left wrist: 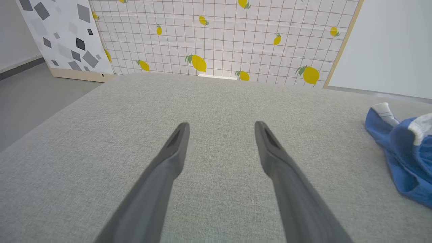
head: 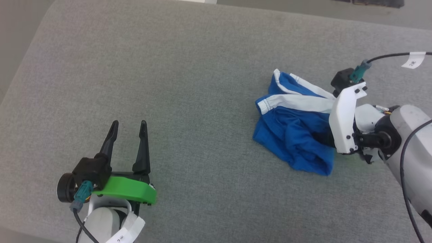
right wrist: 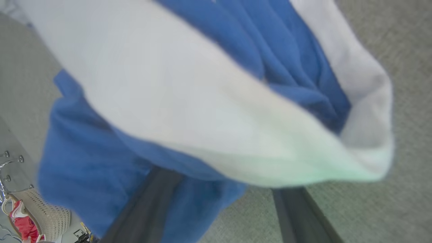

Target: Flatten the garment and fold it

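Flatten step pending: crumpled blue-and-white soft shorts, centre-right, are met by right gripper spread wide, left gripper likewise wide & empty lower left; edge pinch req'd next.

no legible text, marks on white cable tag too small to read

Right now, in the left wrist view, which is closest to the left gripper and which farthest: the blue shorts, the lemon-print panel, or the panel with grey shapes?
From the left gripper:
1. The blue shorts, on the grey surface to its right.
2. The lemon-print panel, ahead past the surface's far edge, and the panel with grey shapes, far left: too close to call.
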Robot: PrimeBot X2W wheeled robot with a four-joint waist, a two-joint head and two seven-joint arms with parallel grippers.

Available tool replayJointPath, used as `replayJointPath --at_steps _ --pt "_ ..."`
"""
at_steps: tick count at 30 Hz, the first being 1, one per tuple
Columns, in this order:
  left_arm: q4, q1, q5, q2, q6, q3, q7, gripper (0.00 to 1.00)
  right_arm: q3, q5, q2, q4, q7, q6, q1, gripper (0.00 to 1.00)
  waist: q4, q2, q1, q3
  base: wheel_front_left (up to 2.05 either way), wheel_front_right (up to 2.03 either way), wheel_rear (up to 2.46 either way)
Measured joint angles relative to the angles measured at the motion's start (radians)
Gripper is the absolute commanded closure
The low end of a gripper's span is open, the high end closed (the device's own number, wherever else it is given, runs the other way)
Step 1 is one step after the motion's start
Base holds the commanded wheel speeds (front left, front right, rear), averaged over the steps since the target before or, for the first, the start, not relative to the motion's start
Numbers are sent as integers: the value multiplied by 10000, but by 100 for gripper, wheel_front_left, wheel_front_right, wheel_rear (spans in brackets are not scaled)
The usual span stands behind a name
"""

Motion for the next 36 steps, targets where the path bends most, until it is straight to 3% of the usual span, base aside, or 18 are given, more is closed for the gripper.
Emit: replayJointPath --at_steps 1,7,13,17,25,31,36 --pt "12 0 0 0 17 13 0 0 46 56 -44 -59 -159 0 -17 100 30 0 0 51 0 0 0" --pt "117 14 6 0 36 119 0 0 464 493 -132 -282 -1032 -6 -64 100 -32 0 1 -38 0 0 0" --pt "71 302 84 0 36 426 0 0 1398 913 -385 -1588 -1651 -4 28 100 -465 1 1 -370 0 0 0" --pt "-23 615 107 -2 36 637 0 0 1908 991 -1243 -2629 -1749 -4 -4 100 -1016 0 0 -520 0 0 0" --pt "-322 644 454 -6 -12 815 0 0 2677 577 -3731 -4134 -1379 -4 -406 100 -2475 1 0 -566 0 0 0" --pt "-483 336 591 123 -142 947 0 0 2955 -313 -5026 -4182 -1289 -2 -1158 100 -3478 1 0 -311 0 0 0" --pt "-798 110 686 244 -224 943 0 0 3037 -809 -5549 -3509 -1250 -2 -1701 100 -3976 1 -1 187 0 0 0"
